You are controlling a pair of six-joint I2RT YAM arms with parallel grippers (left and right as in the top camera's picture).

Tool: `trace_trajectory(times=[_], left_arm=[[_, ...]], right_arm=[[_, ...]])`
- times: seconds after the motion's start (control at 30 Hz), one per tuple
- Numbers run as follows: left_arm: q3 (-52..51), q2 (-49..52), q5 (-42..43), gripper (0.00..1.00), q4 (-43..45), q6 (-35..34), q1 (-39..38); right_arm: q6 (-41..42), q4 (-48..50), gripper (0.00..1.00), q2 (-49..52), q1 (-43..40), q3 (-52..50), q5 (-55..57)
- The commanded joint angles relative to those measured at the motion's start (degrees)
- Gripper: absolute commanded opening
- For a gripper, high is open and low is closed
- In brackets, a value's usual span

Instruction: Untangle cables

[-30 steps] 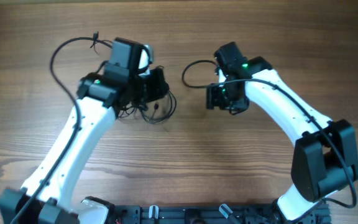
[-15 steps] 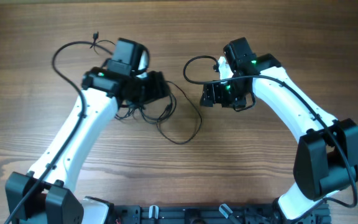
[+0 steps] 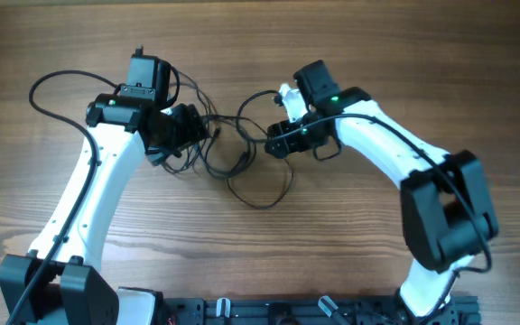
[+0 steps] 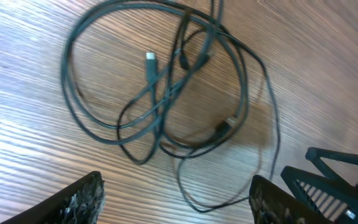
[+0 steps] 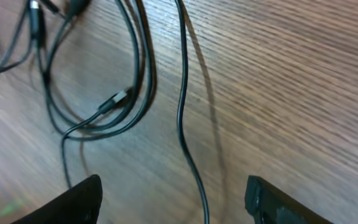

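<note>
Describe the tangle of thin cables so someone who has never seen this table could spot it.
On the wooden table, look between the left gripper and the right gripper. The cables lie flat on the wood there in overlapping loops. They are far thinner than the robot's own wiring, which runs to the arms, and they end in small plugs.

Left arm point(image 3: 97, 194) and right arm point(image 3: 382, 144) angled inward. Left gripper point(image 4: 176, 199) jaws spread wide; right gripper point(image 5: 173, 202) likewise.
</note>
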Motion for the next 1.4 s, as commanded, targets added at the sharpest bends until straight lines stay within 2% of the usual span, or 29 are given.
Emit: trace_trajectory(times=[0.0, 0.17, 0.67, 0.73, 0.9, 1.07, 1.17, 1.37], left_arm=[[0.0, 0.1, -3.1, 0.77, -0.2, 0.5, 0.3], [0.0, 0.1, -3.1, 0.8, -0.3, 0.5, 0.3], [0.0, 0.1, -3.1, 0.82, -0.2, 0.5, 0.3], [0.0, 0.1, -3.1, 0.82, -0.2, 0.5, 0.3], [0.0, 0.1, -3.1, 0.82, -0.2, 0.5, 0.3], [0.0, 0.1, -3.1, 0.82, -0.2, 0.5, 0.3], [0.0, 0.1, -3.1, 0.82, -0.2, 0.5, 0.3], [0.0, 0.1, -3.1, 0.82, -0.5, 0.5, 0.3]], right_arm=[[0.1, 2.6, 0.76, 3.6, 0.7, 0.1, -0.8], [0.1, 6.6, 0.76, 6.3, 0.7, 0.1, 0.2], [2.0, 5.3, 0.66, 9.4, 0.7, 0.1, 0.2], [3.1, 5.3, 0.62, 9.4, 0.7, 0.1, 0.2], [4.8, 4.5, 0.25, 9.4, 0.8, 0.1, -1.2], [4.8, 2.1, 0.04, 9.4, 0.8, 0.1, -2.9], [6.6, -0.5, 0.04, 9.4, 0.8, 0.1, -2.8], [4.1, -14.7, 0.04, 7.7, -0.3, 4.3, 5.1]])
